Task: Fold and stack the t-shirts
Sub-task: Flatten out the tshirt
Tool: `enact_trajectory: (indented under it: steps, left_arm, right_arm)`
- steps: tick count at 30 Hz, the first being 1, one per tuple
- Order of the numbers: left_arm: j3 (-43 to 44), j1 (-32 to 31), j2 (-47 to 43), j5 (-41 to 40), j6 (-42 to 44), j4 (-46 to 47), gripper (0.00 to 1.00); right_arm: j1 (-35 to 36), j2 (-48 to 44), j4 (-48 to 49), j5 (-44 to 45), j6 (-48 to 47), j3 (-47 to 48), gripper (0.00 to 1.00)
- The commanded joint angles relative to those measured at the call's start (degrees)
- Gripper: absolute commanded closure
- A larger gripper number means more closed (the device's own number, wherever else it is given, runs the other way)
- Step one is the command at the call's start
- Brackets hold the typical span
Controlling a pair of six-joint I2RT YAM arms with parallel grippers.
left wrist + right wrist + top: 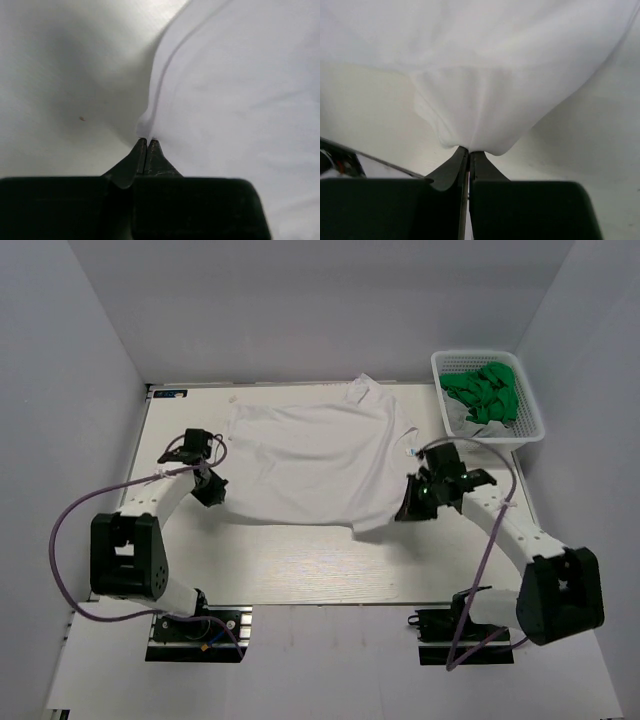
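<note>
A white t-shirt (310, 460) lies spread across the middle of the table, its collar end toward the right. My left gripper (213, 488) is shut on the shirt's left near edge; in the left wrist view the jaws (146, 142) pinch the hem of the cloth (240, 100). My right gripper (410, 502) is shut on the shirt's right near side; in the right wrist view the jaws (469, 151) pinch a bunched fold of white cloth (485, 75). The near part of the shirt is raised a little and casts a shadow.
A white mesh basket (530, 430) stands at the back right and holds crumpled green shirts (485, 395). The pale table (300, 570) shows bare in front of the white shirt. Grey walls close in the left, far and right sides.
</note>
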Motion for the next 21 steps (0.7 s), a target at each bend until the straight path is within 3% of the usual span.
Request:
enact_trajectory:
  steps: [1,6,11,17,21]
  left_arm:
    - [8.8,-0.5,-8.9,0.3,2.4,-3.9,1.0]
    - [22.1,-0.5,-15.0,-0.3,5.3,-4.6,1.0]
    - [36.0,0.1,-15.0,-1.4,7.3,-6.7,1.0]
    - [47.6,0.7,-15.6,-1.2,9.6,-5.2,1.0]
    - [54.0,0.7,-16.9,-0.5,12.5,-5.2,1.0]
  right_arm:
    - [-0.4,-5.9,-4.6,6.7,-0.7,14.9,1.0]
    - [-1.2,-5.2,-9.6,17.0,-1.7,34.2,1.0]
    - [-2.0,-4.5,-10.3,23.4,-3.2,46.3,1.0]
    - [-1.7,-3.4,-10.7,24.1,-8.4,66.0,1.0]
    - [-1.7,-3.2,-10.5,21.0,-12.7,73.4,1.0]
